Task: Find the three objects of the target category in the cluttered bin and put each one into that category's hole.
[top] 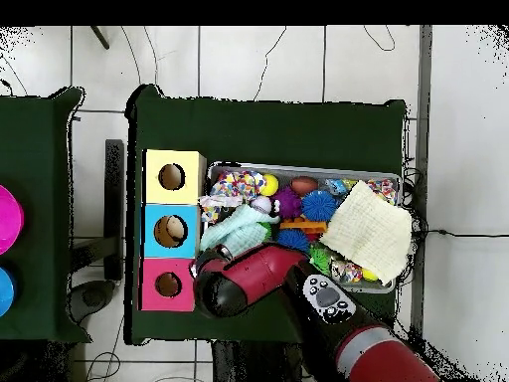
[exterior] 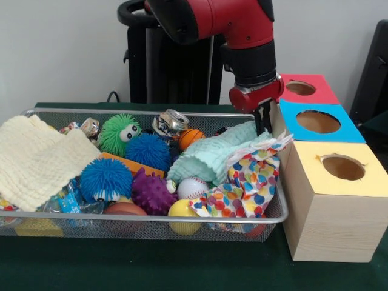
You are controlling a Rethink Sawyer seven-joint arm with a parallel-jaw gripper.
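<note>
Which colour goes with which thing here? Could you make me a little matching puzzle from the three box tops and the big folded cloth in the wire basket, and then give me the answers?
Things:
1. Box top nearest the camera in the front view
2. Middle box top
3. Box top farthest from the camera
4. Big folded cloth at the end of the wire basket away from the boxes

Colours:
A. blue
B. cream
C. yellow
D. pink-red

Pairs: 1-C, 2-A, 3-D, 4-B
</note>
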